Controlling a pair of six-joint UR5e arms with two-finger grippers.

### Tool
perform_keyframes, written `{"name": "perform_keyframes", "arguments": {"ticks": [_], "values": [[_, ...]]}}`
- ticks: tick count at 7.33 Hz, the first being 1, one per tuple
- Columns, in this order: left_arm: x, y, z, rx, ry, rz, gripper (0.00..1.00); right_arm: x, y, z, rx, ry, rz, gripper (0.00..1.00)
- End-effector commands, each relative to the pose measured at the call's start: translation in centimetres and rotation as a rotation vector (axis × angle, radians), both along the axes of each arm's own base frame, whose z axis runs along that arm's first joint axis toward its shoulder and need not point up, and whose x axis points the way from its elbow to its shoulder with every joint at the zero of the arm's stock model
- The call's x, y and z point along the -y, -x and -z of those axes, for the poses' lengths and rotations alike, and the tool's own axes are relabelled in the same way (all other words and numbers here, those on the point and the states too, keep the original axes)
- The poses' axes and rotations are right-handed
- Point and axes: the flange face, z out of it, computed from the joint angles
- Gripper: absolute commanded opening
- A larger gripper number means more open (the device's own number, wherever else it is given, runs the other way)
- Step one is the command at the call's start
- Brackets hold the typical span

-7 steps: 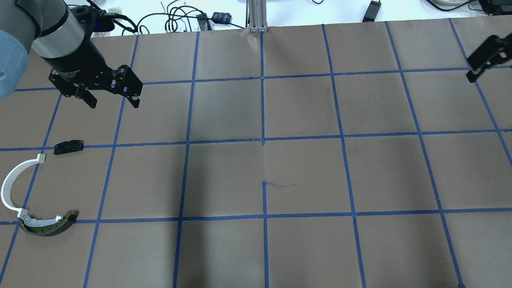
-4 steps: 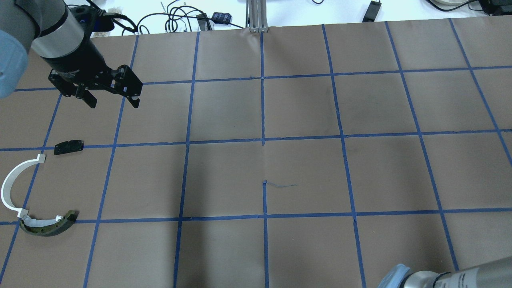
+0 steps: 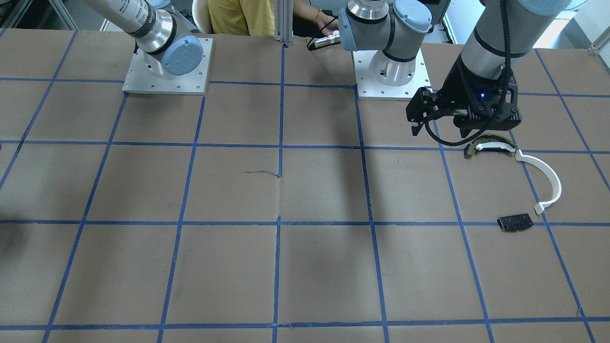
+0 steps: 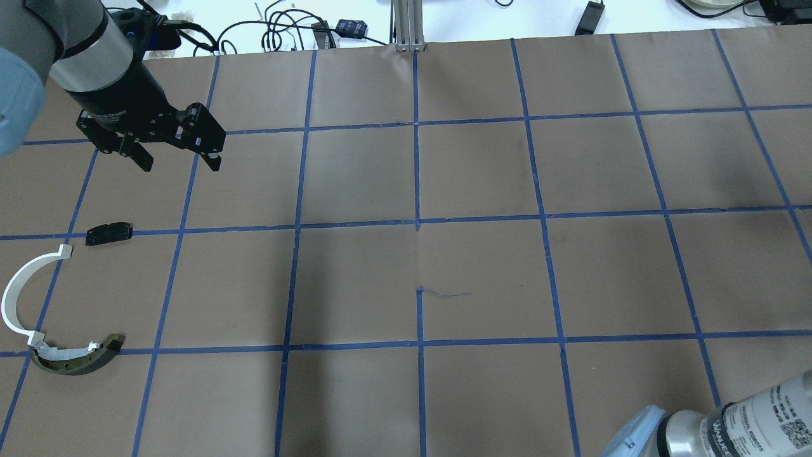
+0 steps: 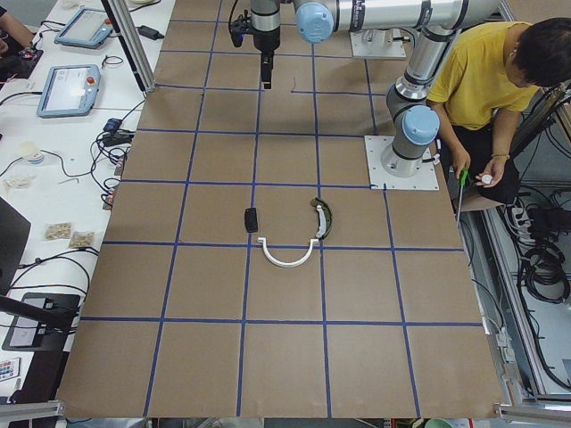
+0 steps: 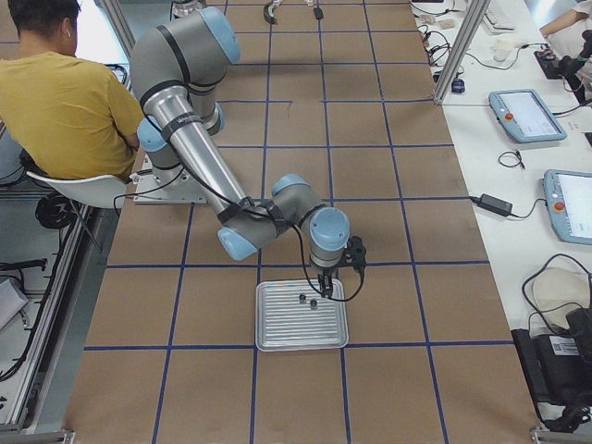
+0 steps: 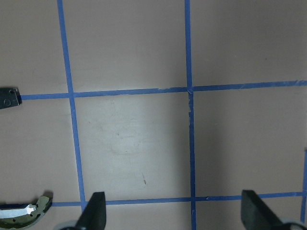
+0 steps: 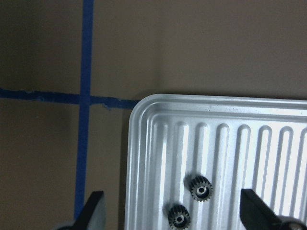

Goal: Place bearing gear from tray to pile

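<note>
— Overhead first. What have you got?
— My left hand point(image 4: 181, 164) hangs over the table point(image 4: 482, 266), fingers spread, holding nothing. The pile lies near it: a black plate point(image 4: 109, 233), a white curved strip point(image 4: 16, 289), and a dark arc-shaped piece point(image 4: 76, 360) touching the strip's end. Of my right arm only the forearm point(image 4: 748, 425) shows.
— Front view?
— The pile and my left hand from the other side; no tray in sight.
— The ends of the table?
— From the left end, the pile once more. From the right end, my right hand point(image 6: 319, 285) is above a ribbed metal tray point(image 6: 277, 338), well apart from the pile.
— Wrist cameras?
— Left: bare table between wide fingers. Right: fingers parted and empty, with two small toothed bearing gears lying flat near the tray's corner, the upper gear point(image 8: 200, 189) just beside the lower gear point(image 8: 178, 216) (the lower sits almost midway between my fingertips).
— How will one handle?
— I judge it light, hard and stiff, so no fear of crushing, but slick metal on ribs may skate. I'd pinch across the toothed rim of the lower gear, squarely, minding its neighbour.
</note>
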Motion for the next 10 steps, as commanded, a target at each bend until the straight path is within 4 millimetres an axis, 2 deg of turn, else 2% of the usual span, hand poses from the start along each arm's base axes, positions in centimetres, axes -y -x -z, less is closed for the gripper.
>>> {"name": "perform_keyframes", "arguments": {"ticks": [1, 2, 3, 4, 8, 10], "values": [[0.0, 0.0, 0.1, 0.001, -0.003, 0.001, 1.0, -0.1, 0.9, 2.7, 0.002, -0.016, -0.054, 0.93], [0.0, 0.0, 0.1, 0.001, -0.003, -0.001, 1.0, -0.2, 1.0, 3.0, 0.0, -0.027, -0.057, 0.89], [0.0, 0.0, 0.1, 0.0, -0.001, -0.001, 1.0, -0.5, 1.2, 3.6, -0.005, -0.053, -0.085, 0.73], [-0.1, 0.0, 0.2, 0.001, -0.006, 0.001, 1.0, -0.8, 1.6, 4.5, -0.023, -0.097, -0.095, 0.68], [0.0, 0.1, 0.3, -0.009, 0.0, 0.001, 1.0, -0.9, 1.8, 5.4, -0.018, -0.101, -0.092, 0.7], [0.0, 0.1, 0.4, -0.004, -0.006, 0.001, 1.0, -0.7, 2.0, 5.2, -0.025, -0.095, -0.092, 0.52]]}}
